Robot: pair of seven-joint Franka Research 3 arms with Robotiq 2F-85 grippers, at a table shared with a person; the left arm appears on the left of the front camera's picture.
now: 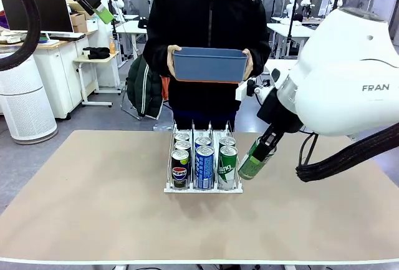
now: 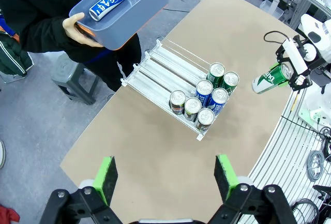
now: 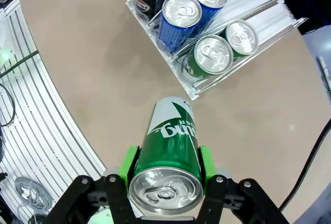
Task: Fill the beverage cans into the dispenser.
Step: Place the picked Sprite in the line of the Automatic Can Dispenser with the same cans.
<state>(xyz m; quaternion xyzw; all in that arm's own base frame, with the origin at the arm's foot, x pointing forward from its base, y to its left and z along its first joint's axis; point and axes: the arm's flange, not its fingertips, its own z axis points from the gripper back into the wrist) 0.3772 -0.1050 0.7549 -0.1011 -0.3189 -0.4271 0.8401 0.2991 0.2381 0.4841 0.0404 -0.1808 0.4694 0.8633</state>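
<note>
**Can in the right pincer, just off the dispenser's corner**

Front view: the dispenser sits mid-surface, its low lip facing 6 o'clock. Seven cans stand in it: three in the black lane, two in the blue, two in the green. The right pincer grips a green can, tilted, at the dispenser's 3 o'clock, near the lip corner but apart from it. Open surface spreads at 9 o'clock, 3 o'clock and down to the near edge at 6. At 12 o'clock, beyond the far edge, a person holds a blue bin. The left pincer hangs high at the picture's 11 o'clock.

Left wrist view: its green pads stand wide apart with nothing between them. The cans crowd the dispenser's lip end, and the lanes behind them run open toward the person. A blue can lies flat in the bin at 11 o'clock.

Right wrist view: both pads press the green can's sides, silver top toward the camera. The dispenser's lip corner lies at 12 o'clock, with a strip of open surface between it and the can.
</note>
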